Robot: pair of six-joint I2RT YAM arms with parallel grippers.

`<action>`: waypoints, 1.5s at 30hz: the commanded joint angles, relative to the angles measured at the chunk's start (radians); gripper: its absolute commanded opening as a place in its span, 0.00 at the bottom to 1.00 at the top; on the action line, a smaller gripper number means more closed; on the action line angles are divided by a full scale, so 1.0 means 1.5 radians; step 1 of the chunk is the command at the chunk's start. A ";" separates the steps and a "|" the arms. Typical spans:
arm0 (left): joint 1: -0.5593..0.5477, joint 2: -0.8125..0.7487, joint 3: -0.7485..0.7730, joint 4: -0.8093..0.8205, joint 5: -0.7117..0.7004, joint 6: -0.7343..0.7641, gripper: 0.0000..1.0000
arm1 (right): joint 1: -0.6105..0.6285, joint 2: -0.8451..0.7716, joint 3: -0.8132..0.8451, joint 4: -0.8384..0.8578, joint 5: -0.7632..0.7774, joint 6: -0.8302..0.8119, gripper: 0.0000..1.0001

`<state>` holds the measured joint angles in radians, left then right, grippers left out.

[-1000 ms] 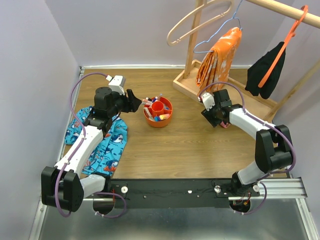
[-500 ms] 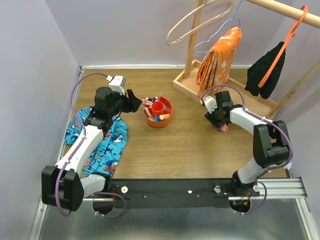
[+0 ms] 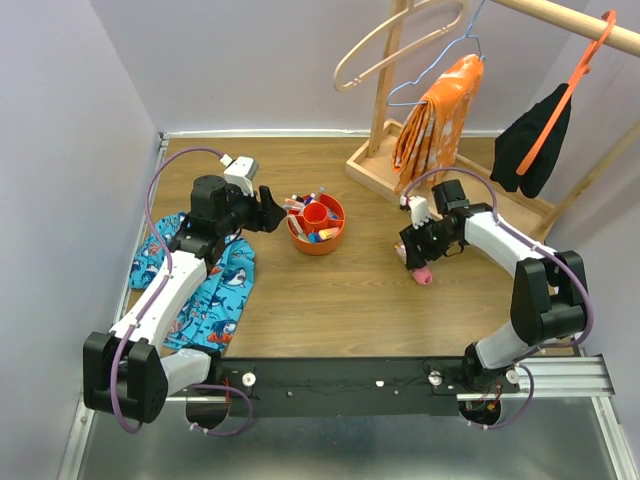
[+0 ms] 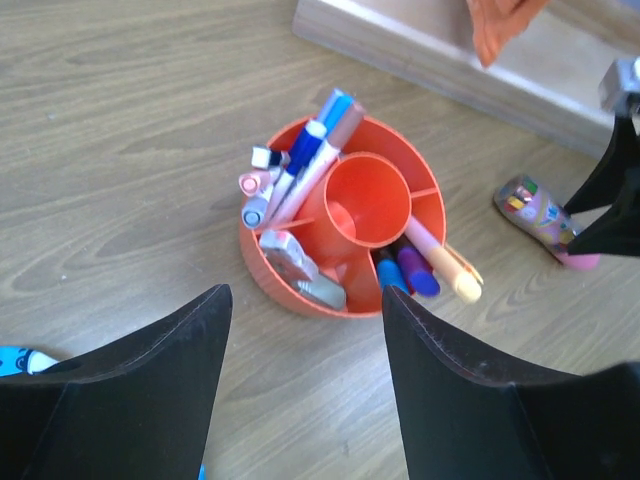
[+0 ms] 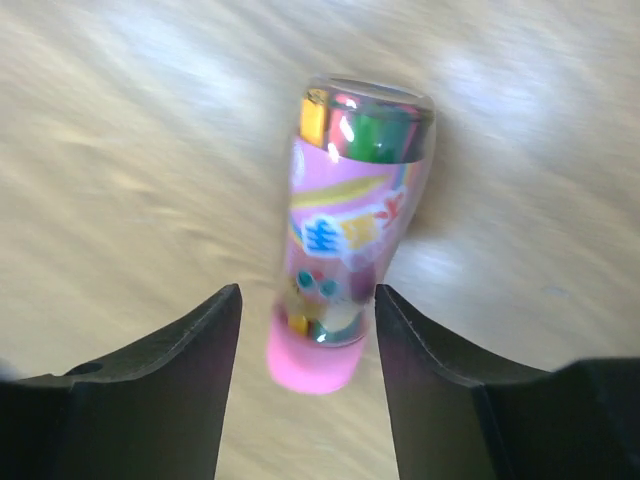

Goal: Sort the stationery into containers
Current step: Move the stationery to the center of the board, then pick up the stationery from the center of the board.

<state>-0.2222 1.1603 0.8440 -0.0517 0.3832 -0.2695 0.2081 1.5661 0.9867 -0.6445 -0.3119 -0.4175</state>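
The right gripper [image 5: 305, 375] holds a pink patterned tube [image 5: 345, 240]; bare wood lies all around. The left gripper [image 4: 300, 330] hangs open near the red-orange bowl [image 4: 275, 285], which holds markers [image 4: 305, 165].

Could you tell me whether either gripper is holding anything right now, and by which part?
The right gripper holds the pink tube by its pink-capped end. The left gripper is open, holding nothing.

The left arm's fingers [image 4: 150, 400] spread apart
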 commanded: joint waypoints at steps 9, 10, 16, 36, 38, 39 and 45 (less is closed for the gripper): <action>0.005 -0.047 0.017 -0.116 0.042 0.105 0.71 | 0.005 0.006 0.128 -0.173 -0.310 -0.009 0.59; 0.005 -0.048 0.024 -0.124 0.039 0.114 0.71 | 0.007 0.011 0.152 -0.209 -0.278 -0.067 0.57; 0.013 -0.061 0.022 -0.135 0.020 0.132 0.71 | 0.080 -0.029 0.094 -0.198 -0.048 -0.379 0.35; -0.334 0.106 0.107 -0.412 0.181 0.829 0.77 | 0.141 -0.275 0.045 0.064 -0.003 0.055 0.59; -0.364 0.146 0.134 -0.421 0.176 0.867 0.78 | 0.134 -0.284 0.067 0.064 0.027 0.083 0.61; -0.375 0.177 0.141 -0.420 0.174 0.877 0.78 | 0.130 -0.288 0.073 0.064 0.031 0.108 0.63; -0.438 0.275 0.198 -0.423 0.158 0.920 0.77 | 0.114 -0.324 0.092 0.043 0.026 0.177 0.66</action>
<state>-0.8253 1.4944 1.0595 -0.6510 0.6415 1.0046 0.3912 1.1355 1.0927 -0.5907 -0.3141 -0.2924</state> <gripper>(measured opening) 0.775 0.657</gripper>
